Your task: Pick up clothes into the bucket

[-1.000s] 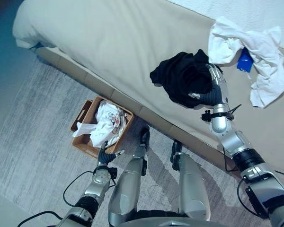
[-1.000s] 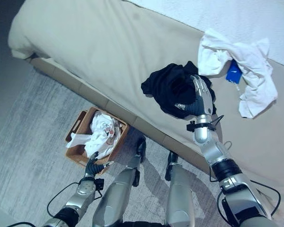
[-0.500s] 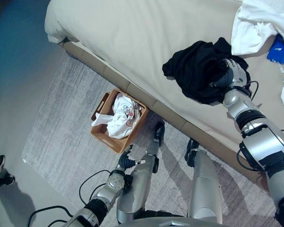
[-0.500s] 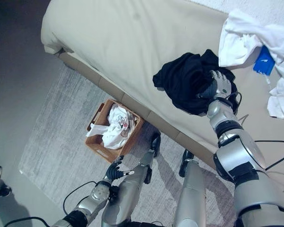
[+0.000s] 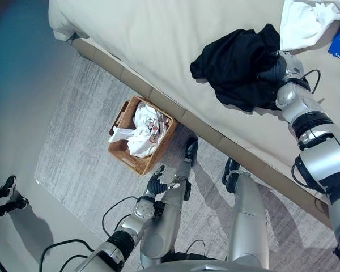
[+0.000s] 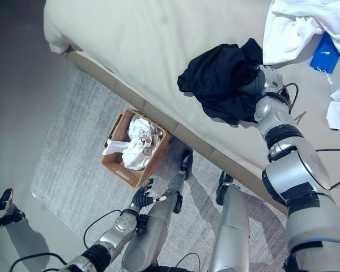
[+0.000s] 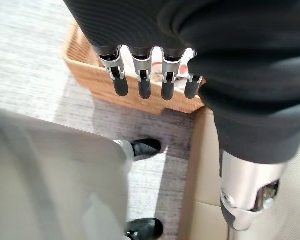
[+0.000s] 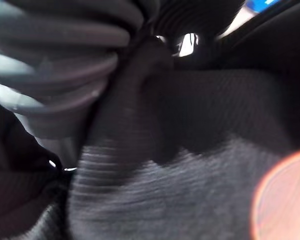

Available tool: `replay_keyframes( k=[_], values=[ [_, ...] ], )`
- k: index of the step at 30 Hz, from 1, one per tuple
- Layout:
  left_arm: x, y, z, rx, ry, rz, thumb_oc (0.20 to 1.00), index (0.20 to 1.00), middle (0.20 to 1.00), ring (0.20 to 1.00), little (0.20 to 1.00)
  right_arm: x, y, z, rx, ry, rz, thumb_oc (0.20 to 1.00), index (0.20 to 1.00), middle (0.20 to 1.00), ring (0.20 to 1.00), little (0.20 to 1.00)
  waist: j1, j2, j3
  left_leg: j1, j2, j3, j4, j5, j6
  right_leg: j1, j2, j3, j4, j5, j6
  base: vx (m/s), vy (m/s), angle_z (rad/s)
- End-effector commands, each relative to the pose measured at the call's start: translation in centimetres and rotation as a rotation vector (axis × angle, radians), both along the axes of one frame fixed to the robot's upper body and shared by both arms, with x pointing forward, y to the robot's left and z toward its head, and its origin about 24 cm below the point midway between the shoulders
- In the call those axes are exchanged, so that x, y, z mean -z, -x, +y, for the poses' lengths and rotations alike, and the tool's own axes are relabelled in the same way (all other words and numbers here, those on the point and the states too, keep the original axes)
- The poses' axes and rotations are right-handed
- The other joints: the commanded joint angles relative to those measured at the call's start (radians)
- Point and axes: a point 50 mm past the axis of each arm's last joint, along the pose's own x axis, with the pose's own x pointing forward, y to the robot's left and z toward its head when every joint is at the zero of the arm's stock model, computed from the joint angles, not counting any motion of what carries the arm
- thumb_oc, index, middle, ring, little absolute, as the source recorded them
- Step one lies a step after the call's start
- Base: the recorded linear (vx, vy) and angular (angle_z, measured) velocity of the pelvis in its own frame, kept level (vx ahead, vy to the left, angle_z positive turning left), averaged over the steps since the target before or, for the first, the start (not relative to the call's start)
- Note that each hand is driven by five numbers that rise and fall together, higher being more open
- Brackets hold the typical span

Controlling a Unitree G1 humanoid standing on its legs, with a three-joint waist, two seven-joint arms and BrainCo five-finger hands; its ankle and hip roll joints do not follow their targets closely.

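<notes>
— Where did the head pair look from?
— High up, straight down; both shared the bed (image 5: 175,39), the basket (image 5: 120,156) at eight o'clock, the black cloth (image 6: 221,79) at one.
— The wrists?
— Left faced the basket past its fingers (image 7: 142,80); right was pressed against black cloth.

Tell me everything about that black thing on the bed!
The black garment is soft dark cloth, bunched into a crumpled heap with folds and a loose edge trailing toward the bed's side. It lies on the beige bed, near the edge, just beside a white garment whose lower corner it seems to meet. The robot's right hand is pushed into the heap's right side, its fingers hidden in the cloth, so a grip cannot be confirmed.
</notes>
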Motion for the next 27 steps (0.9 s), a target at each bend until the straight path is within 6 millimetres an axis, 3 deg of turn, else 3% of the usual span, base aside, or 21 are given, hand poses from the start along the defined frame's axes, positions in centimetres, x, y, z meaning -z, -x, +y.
replay_keyframes(
  k=[1,4,5,8,9,12,14,15,17,18,20,21,23,27],
  values=[
    [-0.1,-0.7,1.4,-0.057,-0.024,-0.008,1.000,1.000,1.000,1.000,1.000,-5.0,0.8,0.0,-0.038,-0.070,-0.250,0.200,0.200,0.200,0.200,0.200,-0.041,-0.071,0.035,0.095,-0.019,0.052,0.035,-0.079,0.035,0.091,0.006,0.122,-0.213,0.180,0.111,0.00,0.101,-0.26],
    [-0.1,-0.8,2.5,-0.095,-0.048,-0.018,1.000,1.000,1.000,1.000,1.000,-9.1,1.9,2.5,-0.163,-0.118,-0.476,0.200,0.200,0.200,0.200,0.200,-0.073,-0.110,0.035,0.145,-0.009,0.090,0.042,-0.103,0.037,0.150,0.029,0.154,-0.255,0.200,0.119,0.01,0.084,-0.42],
    [-0.1,-0.8,2.5,-0.095,-0.048,-0.017,1.000,1.000,1.000,1.000,1.000,-9.1,1.9,2.5,-0.163,-0.118,-0.476,0.200,0.200,0.200,0.200,0.200,-0.073,-0.110,0.035,0.145,-0.009,0.090,0.042,-0.103,0.037,0.150,0.029,0.154,-0.255,0.200,0.119,0.01,0.076,-0.57],
    [-0.2,-0.8,4.1,-0.142,-0.068,-0.028,1.000,1.000,1.000,1.000,1.000,-12.6,3.9,4.1,-0.267,-0.133,-0.674,0.200,0.200,0.200,0.200,0.200,-0.101,-0.145,0.034,0.227,-0.001,0.123,0.055,-0.136,0.043,0.250,0.045,0.179,-0.312,0.223,0.128,0.02,0.075,-0.50],
    [-0.2,-0.8,4.1,-0.142,-0.068,-0.029,1.000,1.000,1.000,1.000,1.000,-12.6,3.9,4.1,-0.267,-0.133,-0.675,0.200,0.200,0.200,0.200,0.200,-0.099,-0.144,0.034,0.227,0.000,0.124,0.053,-0.132,0.043,0.251,0.047,0.180,-0.319,0.230,0.128,0.06,0.086,-0.43],
    [-1.3,-0.9,4.9,-0.139,-0.075,-0.100,1.000,1.000,1.000,1.000,1.000,-14.3,6.4,5.2,-0.370,-0.126,-0.843,0.200,0.200,0.200,0.200,0.200,-0.113,-0.160,-0.020,0.299,0.000,0.151,0.065,-0.177,0.052,0.338,0.055,0.201,-0.374,0.243,0.139,0.10,0.079,-0.28],
    [-1.9,-0.9,5.4,-0.117,-0.099,-0.134,1.000,1.000,1.000,1.000,1.000,-14.2,6.9,5.6,-0.407,-0.125,-0.859,0.200,0.200,0.200,0.200,0.200,-0.113,-0.168,-0.049,0.327,0.003,0.163,0.072,-0.191,0.054,0.378,0.058,0.210,-0.410,0.262,0.145,0.12,0.063,-0.35],
    [-3.8,-1.5,5.6,-0.077,-0.105,-0.227,1.000,1.000,1.000,1.000,1.000,-14.5,7.5,6.3,-0.453,-0.126,-0.882,0.200,0.200,0.200,0.200,0.200,-0.117,-0.176,-0.084,0.369,0.005,0.173,0.080,-0.215,0.054,0.429,0.061,0.219,-0.442,0.264,0.151,0.10,0.050,-0.29],
    [-3.8,-1.5,5.6,-0.078,-0.106,-0.227,1.000,1.000,1.000,1.000,1.000,-14.5,7.5,6.3,-0.453,-0.127,-0.882,0.200,0.200,0.200,0.200,0.200,-0.115,-0.177,-0.085,0.367,0.006,0.174,0.077,-0.209,0.053,0.429,0.062,0.220,-0.449,0.272,0.151,0.08,0.021,-0.26],
    [-6.3,-2.1,6.0,-0.052,-0.072,-0.330,1.000,1.000,1.000,1.000,1.000,-14.7,8.1,6.9,-0.498,-0.096,-0.885,0.200,0.200,0.200,0.200,0.200,-0.117,-0.184,-0.125,0.409,0.012,0.185,0.075,-0.223,0.051,0.482,0.067,0.226,-0.487,0.273,0.155,0.14,0.013,-0.17],
    [-8.1,-2.3,6.2,-0.030,-0.018,-0.387,1.000,1.000,1.000,1.000,1.000,-14.3,8.0,7.1,-0.514,-0.094,-0.855,0.200,0.200,0.200,0.200,0.200,-0.117,-0.190,-0.162,0.442,0.016,0.191,0.070,-0.231,0.052,0.519,0.071,0.228,-0.508,0.274,0.156,0.17,0.013,-0.12],
    [-11.0,-3.0,6.2,0.025,0.022,-0.492,1.000,1.000,1.000,1.000,1.000,-13.8,7.8,7.1,-0.537,-0.109,-0.813,0.200,0.200,0.200,0.200,0.200,-0.121,-0.197,-0.196,0.482,0.023,0.194,0.067,-0.246,0.049,0.565,0.077,0.226,-0.522,0.262,0.156,0.10,0.006,-0.12],
    [-11.9,-3.1,6.1,0.038,0.036,-0.521,1.000,1.000,1.000,1.000,1.000,-13.5,7.8,7.2,-0.554,-0.108,-0.784,0.200,0.200,0.200,0.200,0.200,-0.122,-0.203,-0.219,0.493,0.026,0.197,0.059,-0.241,0.049,0.578,0.078,0.224,-0.533,0.268,0.156,0.09,-0.008,-0.13],
    [-16.8,-3.7,5.5,0.127,0.084,-0.684,1.000,1.000,1.000,1.000,1.000,-12.1,7.4,6.8,-0.579,-0.101,-0.669,0.200,0.200,0.200,0.200,0.200,-0.132,-0.220,-0.286,0.550,0.036,0.196,0.031,-0.246,0.045,0.640,0.081,0.207,-0.557,0.259,0.156,0.12,-0.014,-0.02]
  ],
)
